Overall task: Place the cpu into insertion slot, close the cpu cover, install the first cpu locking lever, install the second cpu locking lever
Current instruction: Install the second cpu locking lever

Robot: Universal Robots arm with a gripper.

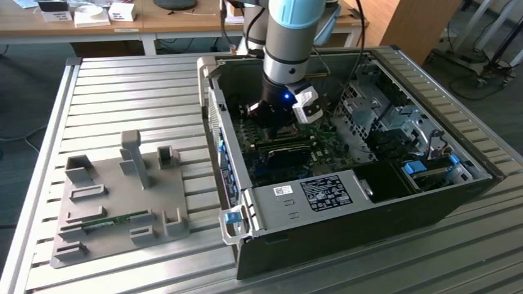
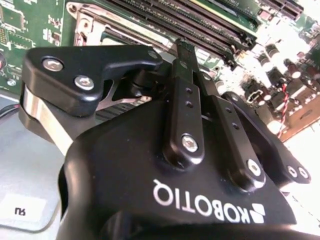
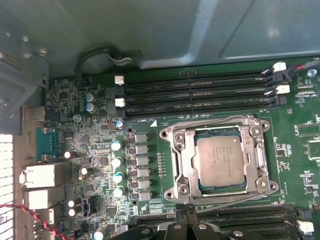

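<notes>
The cpu (image 3: 220, 160), a silvery square chip, lies seated in the insertion slot (image 3: 167, 134) on the green board. The cpu cover (image 3: 182, 160), a metal frame with a square cut-out, lies flat over the chip's edges. A thin lever rod (image 3: 235, 198) runs along the socket side nearest my gripper. My gripper (image 3: 186, 216) hangs just off that side of the socket, with its black fingers together and nothing between them. In the exterior view the gripper (image 1: 276, 125) is low inside the open computer case (image 1: 343, 202). The second wrist view shows the gripper (image 2: 182, 50) from behind, above the board.
Long black memory slots (image 3: 200, 92) lie beyond the socket and more beside my gripper. A row of capacitors (image 3: 117, 160) and rear ports (image 3: 42, 175) flank it. Drive bays (image 1: 392, 116) fill the case's other half. A grey fixture block (image 1: 122, 202) sits on the slatted table.
</notes>
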